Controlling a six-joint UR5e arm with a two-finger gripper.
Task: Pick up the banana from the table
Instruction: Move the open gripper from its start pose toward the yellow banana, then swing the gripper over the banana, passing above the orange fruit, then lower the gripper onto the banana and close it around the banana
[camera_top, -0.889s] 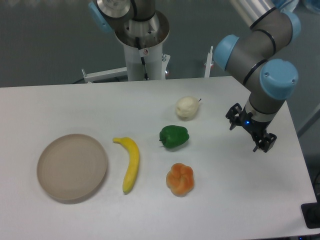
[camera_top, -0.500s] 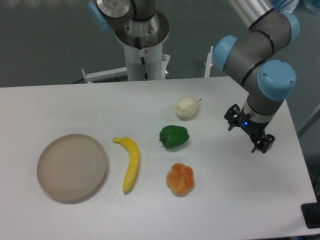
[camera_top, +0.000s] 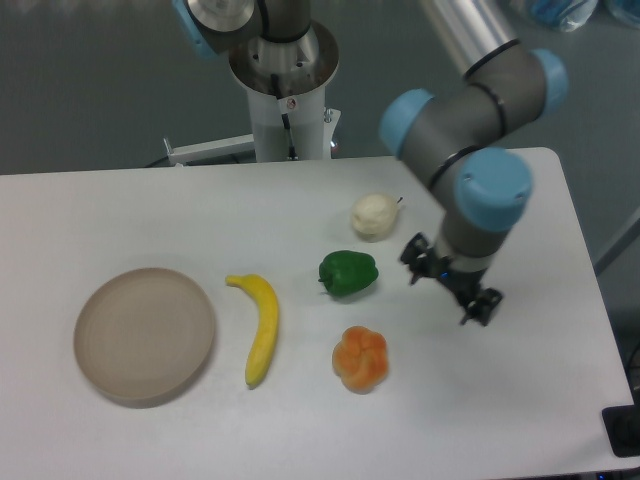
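The banana (camera_top: 262, 326) is long, curved and bright yellow, and it lies on the white table (camera_top: 300, 430) left of centre, stem toward the back. My gripper (camera_top: 447, 292) hangs over the table's right half, well to the right of the banana and just right of the green pepper. Its two dark fingers stand apart with nothing between them, so it is open. The grey and blue arm rises behind it toward the upper right.
A round tan plate (camera_top: 144, 333) sits left of the banana. A green pepper (camera_top: 348, 272), an orange lobed pepper (camera_top: 360, 359) and a pale round fruit (camera_top: 374, 215) lie between banana and gripper. The robot's base column (camera_top: 285, 100) stands at the table's far edge.
The arm has swung left, carrying the gripper from near the table's right edge to just right of the green pepper. The objects on the table have not moved.
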